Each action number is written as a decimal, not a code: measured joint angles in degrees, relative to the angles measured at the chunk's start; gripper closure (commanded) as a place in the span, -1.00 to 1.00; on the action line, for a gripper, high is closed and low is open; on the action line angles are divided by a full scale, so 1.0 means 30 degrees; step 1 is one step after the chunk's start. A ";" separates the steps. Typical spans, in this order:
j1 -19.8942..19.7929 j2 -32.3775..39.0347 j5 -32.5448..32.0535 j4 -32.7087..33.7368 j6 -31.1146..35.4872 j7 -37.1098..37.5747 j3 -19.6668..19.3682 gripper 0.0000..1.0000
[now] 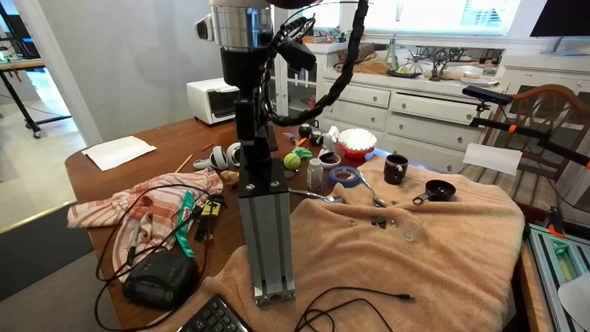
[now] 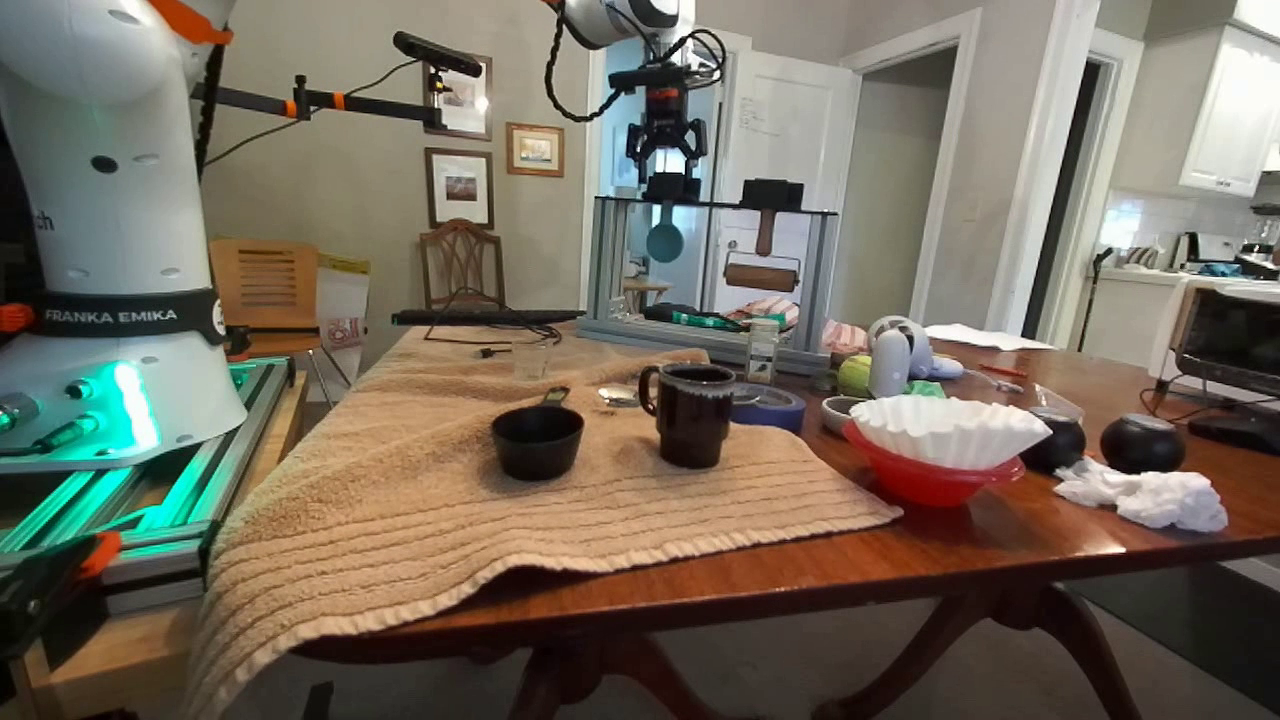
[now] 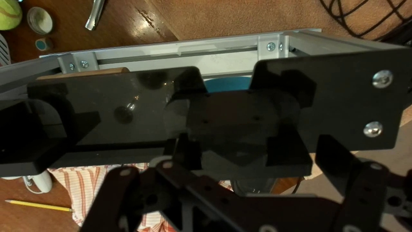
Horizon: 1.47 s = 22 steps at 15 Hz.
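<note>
In an exterior view, left to right: a black measuring cup sits near, on a tan towel; far, the gripper — fingers apart, clasping nothing — hovers over a black block on a rack, a teal spoon hanging beneath; then a roller.

"FRANKA EMIKA" in white capitals on the black band around the white robot arm, at left in an exterior view. Higher on the arm — only "ch" readable. Writing on far white door, print on green packet — too small.
</note>
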 measured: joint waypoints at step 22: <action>-0.0204 0.0075 -0.0275 -0.0119 -0.0496 -0.1433 -0.0195 0.56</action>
